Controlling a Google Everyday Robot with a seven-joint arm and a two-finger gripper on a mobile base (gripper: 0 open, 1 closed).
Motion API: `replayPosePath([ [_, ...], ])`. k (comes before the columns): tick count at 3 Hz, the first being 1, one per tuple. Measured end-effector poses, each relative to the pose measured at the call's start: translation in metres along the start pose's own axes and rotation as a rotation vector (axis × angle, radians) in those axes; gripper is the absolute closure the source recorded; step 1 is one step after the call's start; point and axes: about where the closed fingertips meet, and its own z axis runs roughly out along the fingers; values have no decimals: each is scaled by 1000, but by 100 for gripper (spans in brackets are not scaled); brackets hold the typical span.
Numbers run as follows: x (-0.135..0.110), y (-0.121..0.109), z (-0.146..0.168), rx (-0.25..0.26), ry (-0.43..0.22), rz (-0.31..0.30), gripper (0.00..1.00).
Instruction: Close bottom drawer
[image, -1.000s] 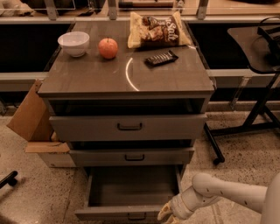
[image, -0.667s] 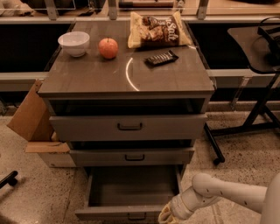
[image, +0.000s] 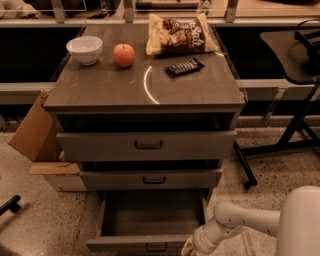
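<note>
Bottom drawer (image: 129, 244) stands open, its front partly cropped; hand (image: 190, 248) at its right corner, grip unreadable.

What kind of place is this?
Probably an office or lab snack area: a drawer cabinet with a chip bag, apple and bowl on top, a cardboard box beside it, and a speckled hard floor. The gripper sits low at the open bottom drawer, at its front corner.

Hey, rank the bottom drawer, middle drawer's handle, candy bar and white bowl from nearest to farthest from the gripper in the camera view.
The gripper is low, at the front right.
1. bottom drawer, right beside it.
2. middle drawer's handle, above, leftward.
3. candy bar, on the top, right side.
4. white bowl, back left corner.
</note>
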Motion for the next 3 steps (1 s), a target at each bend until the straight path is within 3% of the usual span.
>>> replayPosePath([
  [1,42,-2,32,17,33,17,100],
  [2,71,-27,51,60,61,51,100],
  [3,71,-27,51,60,61,51,100],
])
